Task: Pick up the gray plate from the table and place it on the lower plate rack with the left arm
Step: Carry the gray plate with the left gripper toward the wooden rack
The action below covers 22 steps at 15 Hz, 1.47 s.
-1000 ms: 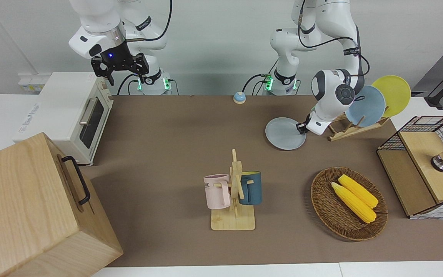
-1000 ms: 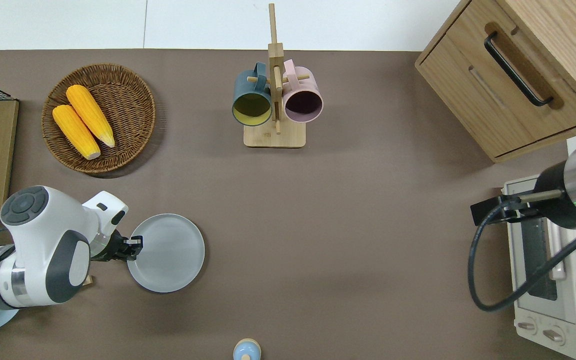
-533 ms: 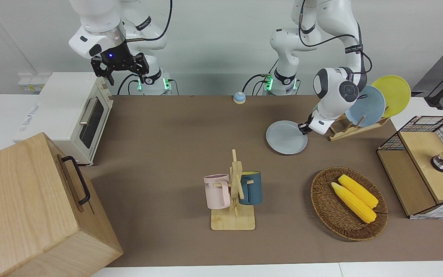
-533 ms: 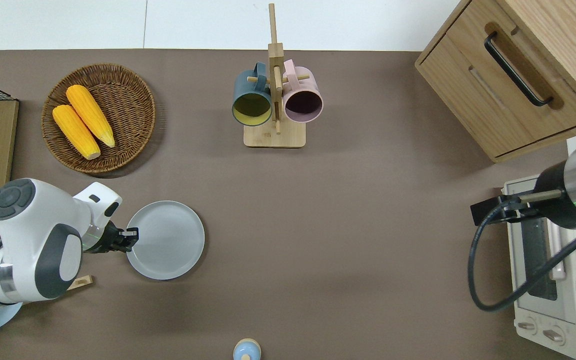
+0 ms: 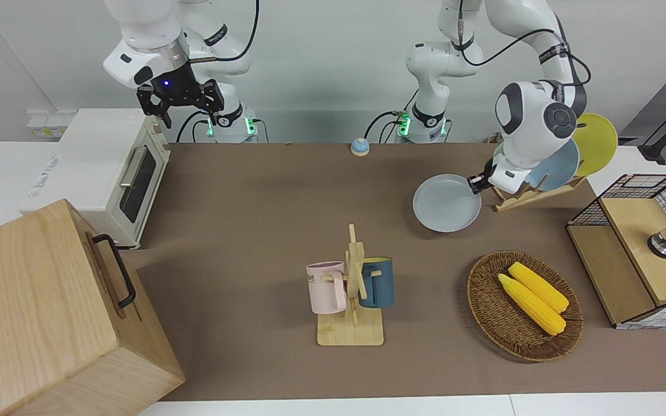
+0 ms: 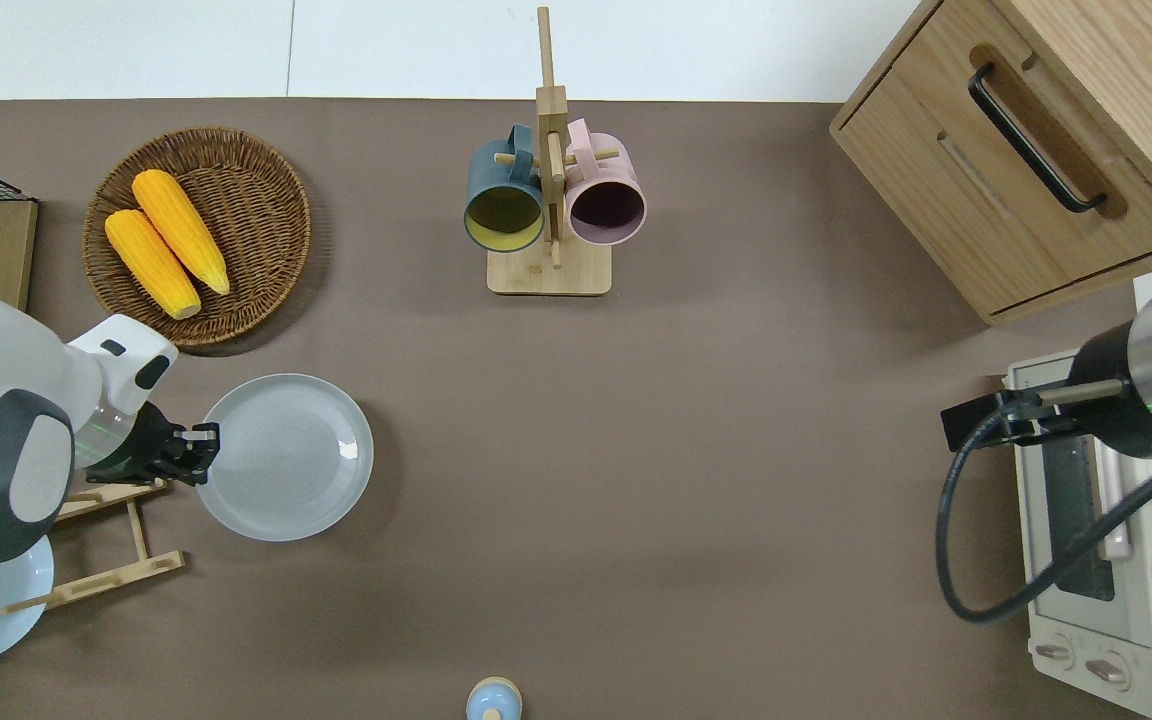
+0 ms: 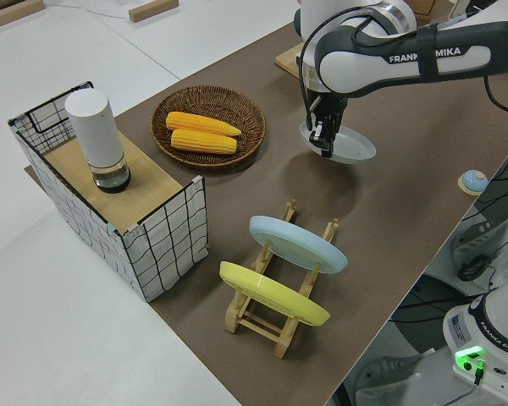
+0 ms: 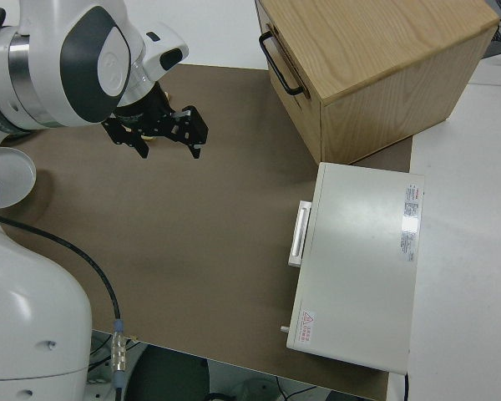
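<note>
My left gripper (image 5: 476,184) is shut on the rim of the gray plate (image 5: 447,203) and holds it roughly level well above the table (image 5: 252,202). The overhead view shows the left gripper (image 6: 198,452) and the plate (image 6: 286,456) beside the lower plate rack (image 6: 106,578), over bare table. The left side view shows the plate (image 7: 347,145) in the air with its shadow below. The rack (image 5: 532,190) holds a sky-blue plate (image 5: 558,164) and a yellow plate (image 5: 599,136) on edge. My right gripper (image 5: 181,98) is parked and open.
A wicker basket (image 5: 486,312) with two corn cobs lies farther from the robots than the rack. A mug stand (image 5: 351,289) with two mugs stands mid-table. A wire-mesh box (image 5: 639,248), a toaster oven (image 5: 102,167), a wooden cabinet (image 5: 50,312) and a small bell (image 5: 359,146) are around.
My left gripper has lifted the gray plate and carried it toward the left arm's end of the table, closer to the rack. The right arm has not moved.
</note>
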{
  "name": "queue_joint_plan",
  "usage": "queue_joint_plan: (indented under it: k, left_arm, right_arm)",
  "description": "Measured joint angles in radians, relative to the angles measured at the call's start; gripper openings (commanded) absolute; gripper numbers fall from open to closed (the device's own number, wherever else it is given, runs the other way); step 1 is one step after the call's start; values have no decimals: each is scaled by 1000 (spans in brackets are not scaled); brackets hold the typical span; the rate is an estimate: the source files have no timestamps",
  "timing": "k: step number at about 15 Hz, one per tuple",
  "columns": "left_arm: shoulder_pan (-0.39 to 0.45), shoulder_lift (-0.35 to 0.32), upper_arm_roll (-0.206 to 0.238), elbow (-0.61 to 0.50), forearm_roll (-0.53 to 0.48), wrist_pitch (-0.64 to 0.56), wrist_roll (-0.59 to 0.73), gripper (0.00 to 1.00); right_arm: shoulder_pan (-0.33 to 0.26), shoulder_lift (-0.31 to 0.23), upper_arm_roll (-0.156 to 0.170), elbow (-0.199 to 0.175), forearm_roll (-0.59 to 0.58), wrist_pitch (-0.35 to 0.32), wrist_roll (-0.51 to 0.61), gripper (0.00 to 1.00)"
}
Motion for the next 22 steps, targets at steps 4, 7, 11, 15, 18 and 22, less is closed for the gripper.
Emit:
queue_joint_plan:
  k: [4, 7, 11, 15, 18, 22]
  left_arm:
    - [1, -3, 6, 91, 159, -140, -26, 0]
    - [-1, -3, 1, 131, 334, -217, -88, 0]
    - [-4, -3, -13, 132, 557, -329, -131, 0]
    - [-16, -2, -43, 132, 687, -436, -169, 0]
    - [-19, 3, -65, 132, 708, -484, -236, 0]
    - [-30, 23, -72, 130, 745, -527, -298, 0]
  right_arm:
    - [0, 0, 0, 0, 0, 0, 0, 987]
    - [0, 0, 0, 0, 0, 0, 0, 990]
    - [0, 0, 0, 0, 0, 0, 0, 990]
    - [0, 0, 0, 0, 0, 0, 0, 990]
    - [0, 0, 0, 0, 0, 0, 0, 987]
    - [0, 0, 0, 0, 0, 0, 0, 987]
